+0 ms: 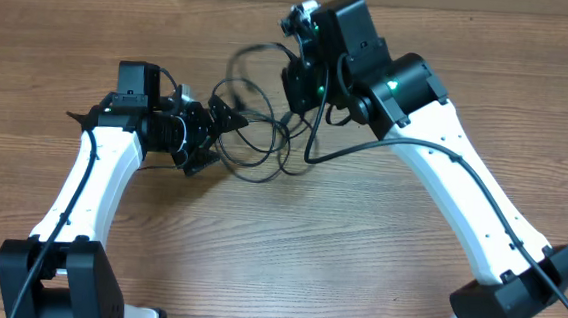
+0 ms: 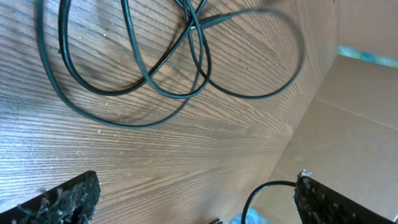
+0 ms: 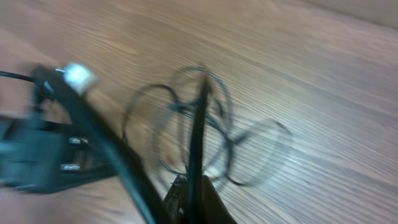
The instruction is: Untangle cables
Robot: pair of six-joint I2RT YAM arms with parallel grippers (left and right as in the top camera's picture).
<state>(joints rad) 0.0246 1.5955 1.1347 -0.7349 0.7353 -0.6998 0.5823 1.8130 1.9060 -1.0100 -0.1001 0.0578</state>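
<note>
The cables lie as a tangle of thin black loops on the wooden table between the two arms. My left gripper is open and empty at the left edge of the tangle. In the left wrist view its fingers are wide apart, and the cable loops lie beyond them on the table. My right gripper is over the right side of the tangle. The blurred right wrist view shows its fingers shut on one cable strand, which runs up from the jaws toward the loops.
A thicker black arm wire hangs from the right arm beside the tangle. A cardboard wall stands at the table's far edge. The left arm shows blurred at the left of the right wrist view.
</note>
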